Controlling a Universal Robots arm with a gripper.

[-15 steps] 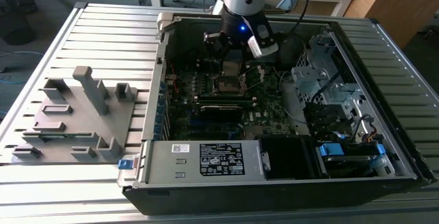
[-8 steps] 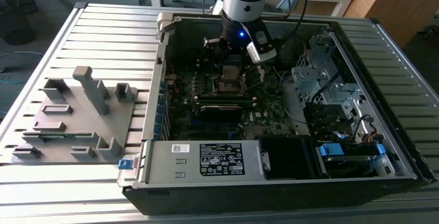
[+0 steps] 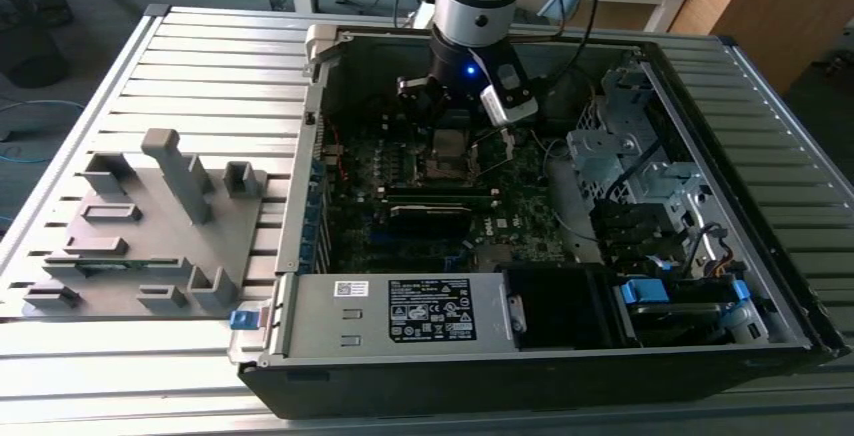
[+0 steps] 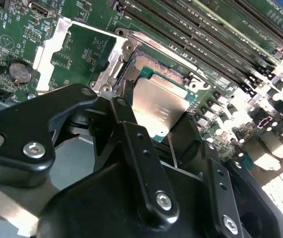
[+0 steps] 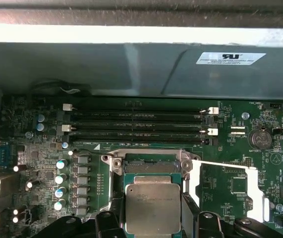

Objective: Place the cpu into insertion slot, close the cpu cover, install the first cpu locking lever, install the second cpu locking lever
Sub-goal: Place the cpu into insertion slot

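Observation:
My gripper is shut on the cpu, a flat silver square held by two opposite edges between the black fingers. In both wrist views the cpu hangs just over the insertion slot, partly covering it; a strip of the slot's contacts shows beyond the chip. The cpu cover, a thin silver frame, lies swung open flat on the board beside the slot. In the exterior view the gripper is low inside the computer case, above the insertion slot.
Long memory slots run just past the slot, with a row of capacitors on one side. The case's metal wall rises close behind. Drive cages and a power supply fill the case. A grey fixture sits at the exterior view's left.

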